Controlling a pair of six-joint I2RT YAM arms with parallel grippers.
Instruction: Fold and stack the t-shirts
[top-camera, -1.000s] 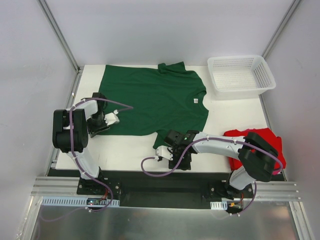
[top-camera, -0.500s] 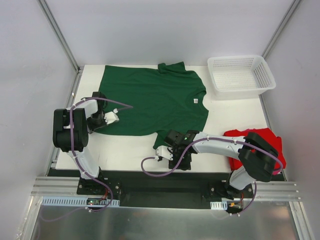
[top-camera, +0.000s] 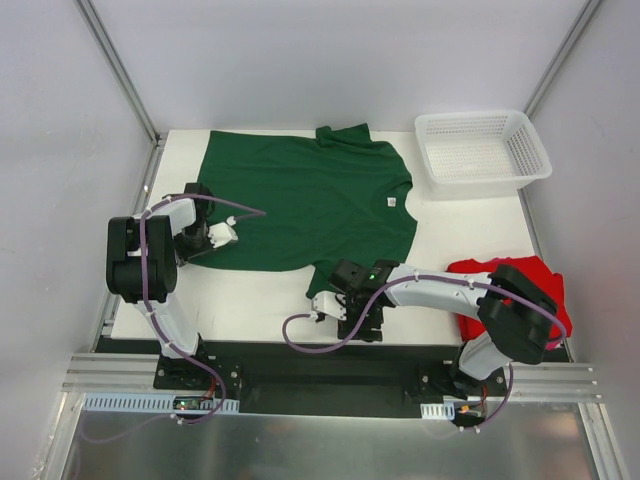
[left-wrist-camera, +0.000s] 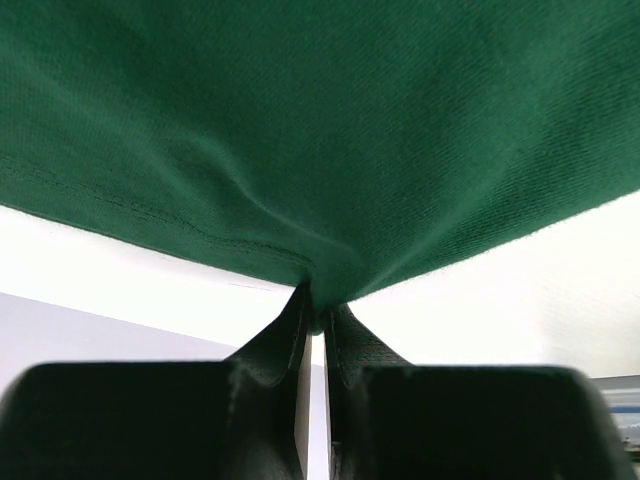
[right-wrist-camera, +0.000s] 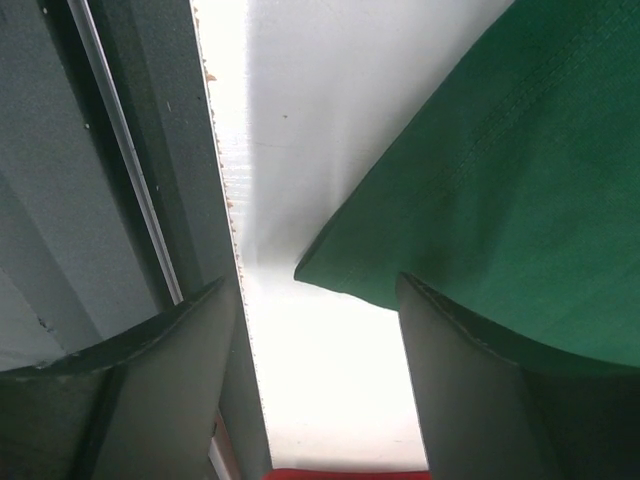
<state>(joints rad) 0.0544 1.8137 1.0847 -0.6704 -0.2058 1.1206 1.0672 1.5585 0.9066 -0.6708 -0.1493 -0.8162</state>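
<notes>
Jaws of right gripper gape wide astride near sleeve corner of green t-shirt, spread flat across table; red t-shirt heaped rightward. Farther, left gripper pinches hem. Risk: right closure misses thin corner, fold skews.

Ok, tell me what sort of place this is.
Most likely a robot test cell in a lab, not a home: a white table boxed in by plain grey panels on metal posts, a left arm and right arm bolted at its near edge, a green shirt laid out.
</notes>
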